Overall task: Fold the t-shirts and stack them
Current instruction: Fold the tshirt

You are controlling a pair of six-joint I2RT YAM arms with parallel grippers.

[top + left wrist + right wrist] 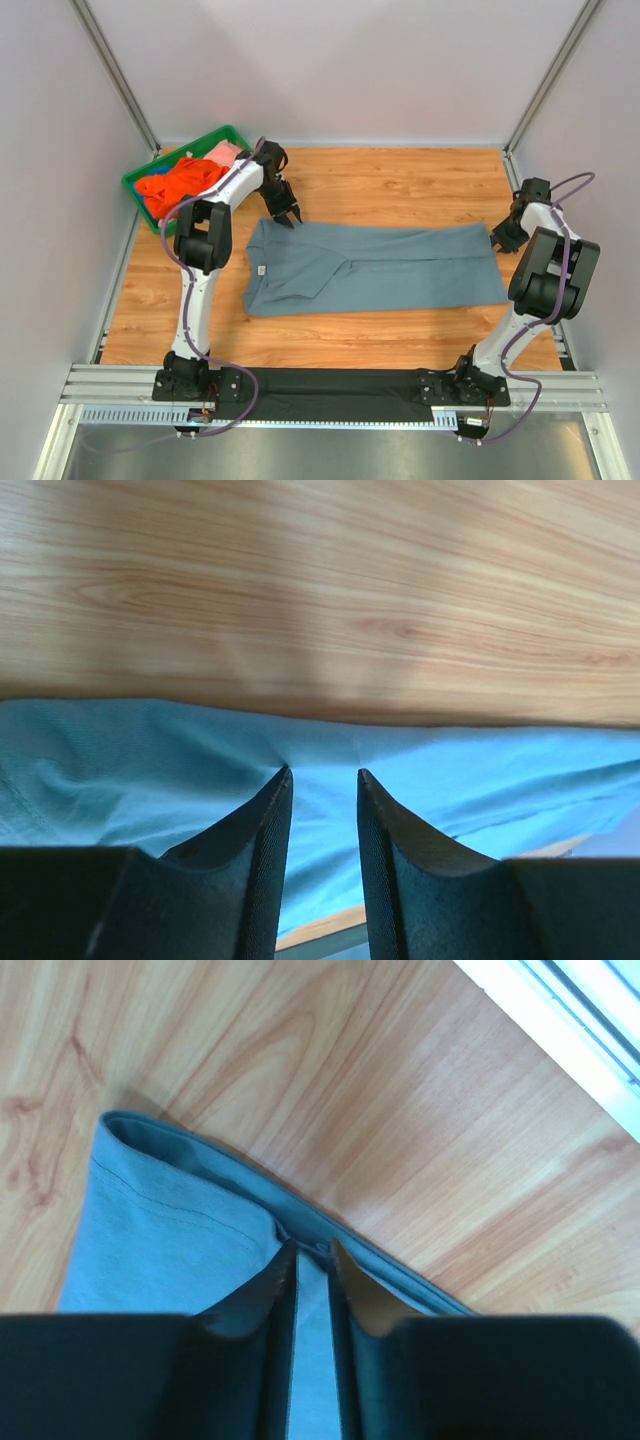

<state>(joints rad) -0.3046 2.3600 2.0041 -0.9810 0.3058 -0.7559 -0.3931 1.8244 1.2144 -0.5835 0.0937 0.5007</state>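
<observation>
Nearest the lens, a metal rail (100,385) runs along the desk's near edge, and the two arm bases (185,378) are bolted to it, on the near side of the grey-blue t-shirt (380,270). The desk (400,175) is warm wood-grain board, bare on every side of that shirt. Pale walls (330,70) close in beyond it and to either side, with slim metal posts (115,75) rising at the far corners.

The grey-blue t-shirt lies flat across the middle of the desk as a long band folded lengthwise. A small white label (261,269) shows near its left end, and its hem is at the right end.

Beyond the shirt's left end, in the far left corner, sits a green bin (132,188). It holds a crumpled orange t-shirt (180,185) and a pink t-shirt (225,152) behind it. The left arm reaches up past the shirt's left end and partly covers the bin's near rim.

The left gripper (322,772) is down at the shirt's far left corner. Its fingers stand apart with blue cloth showing in the gap and creases running toward the tips (I cannot tell whether any cloth is actually pinched). The right gripper (312,1245) is at the shirt's far right corner, its fingers slightly open over the doubled hem, a thin strip of blue showing between them. Purple cables (570,185) loop from the right arm, just past the shirt's right end.
</observation>
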